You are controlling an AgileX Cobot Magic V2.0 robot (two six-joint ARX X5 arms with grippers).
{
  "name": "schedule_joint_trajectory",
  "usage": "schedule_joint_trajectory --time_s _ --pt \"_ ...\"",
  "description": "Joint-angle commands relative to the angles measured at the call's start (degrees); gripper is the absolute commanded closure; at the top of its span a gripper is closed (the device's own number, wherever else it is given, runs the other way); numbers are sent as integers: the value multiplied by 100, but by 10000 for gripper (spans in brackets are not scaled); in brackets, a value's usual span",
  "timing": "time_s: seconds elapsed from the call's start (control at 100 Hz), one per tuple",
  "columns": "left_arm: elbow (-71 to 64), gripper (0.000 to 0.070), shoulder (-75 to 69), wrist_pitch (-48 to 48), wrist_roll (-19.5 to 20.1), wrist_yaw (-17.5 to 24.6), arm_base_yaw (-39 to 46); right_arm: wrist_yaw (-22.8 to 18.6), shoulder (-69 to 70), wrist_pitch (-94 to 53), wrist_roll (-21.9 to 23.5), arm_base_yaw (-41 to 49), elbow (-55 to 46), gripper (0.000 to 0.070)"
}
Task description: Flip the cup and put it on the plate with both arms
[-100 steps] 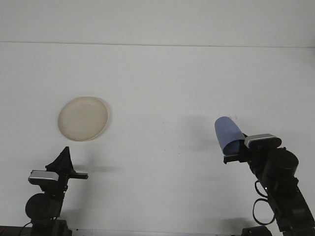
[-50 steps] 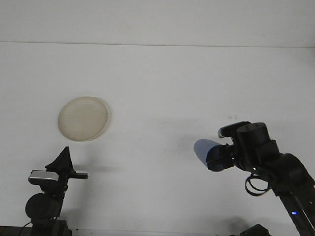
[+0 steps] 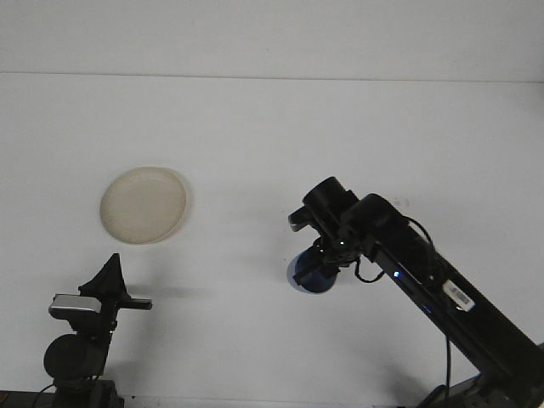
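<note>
Plain white table (image 3: 272,136) filling nearly the whole front view — smooth, matte, unmarked. Far edge of the table marked by a thin grey seam running level across the top. Beyond that seam, a pale wall (image 3: 272,34), slightly greyer than the table. Soft, even light overhead — faint, blurred shadows on the table surface. Dark strip along the table's near edge, bottom left.

We see a plain white surface (image 3: 272,136) with no pattern. On it the plate (image 3: 143,204) is pale cream, a little darker at its rim. The cup (image 3: 308,274) is blue, deeper in shade along its underside. Both arms are black; the left tool (image 3: 109,280) is black above a silver-grey block, and the right tool (image 3: 321,259) is black too.
</note>
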Motion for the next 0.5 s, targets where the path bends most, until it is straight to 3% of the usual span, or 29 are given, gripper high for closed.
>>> schedule_joint_trajectory --time_s 0.0,0.49 --pt "-111 689 -4 59 26 7 2 0 280 -57 -136 153 184 698" --pt "-111 689 -4 59 26 7 2 9 1196 50 -168 514 190 698"
